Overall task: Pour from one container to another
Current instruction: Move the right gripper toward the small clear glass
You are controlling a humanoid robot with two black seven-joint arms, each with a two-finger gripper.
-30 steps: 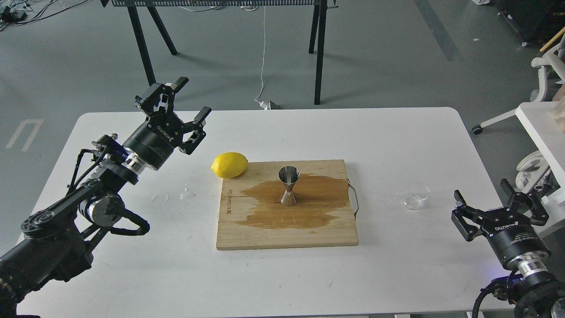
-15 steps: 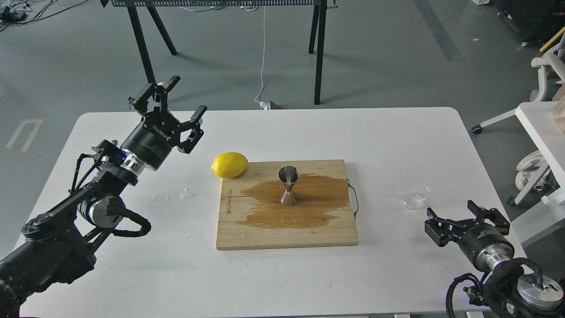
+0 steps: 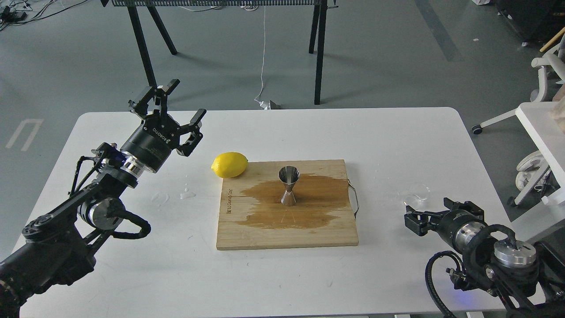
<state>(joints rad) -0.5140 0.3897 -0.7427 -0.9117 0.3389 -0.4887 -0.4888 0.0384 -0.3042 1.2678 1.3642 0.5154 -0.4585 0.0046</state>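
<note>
White table point(image 3: 132, 265) — hourglass steel jigger point(image 3: 288, 186), clear round cup point(image 3: 417, 194).

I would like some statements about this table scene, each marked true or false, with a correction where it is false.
1. The steel jigger stands upright on the wooden board. True.
2. The lemon lies in the middle of the board. False: it lies at the board's far left corner, mostly on the white table.
3. The right gripper holds the glass cup. False: the cup stands on the table just beyond the gripper, and nothing is held.
4. The left gripper is open and empty, in the air above the table. True.
5. A dark wet stain surrounds the jigger on the board. True.
6. The glass cup stands on the board. False: it stands on the table, right of the board.
</note>
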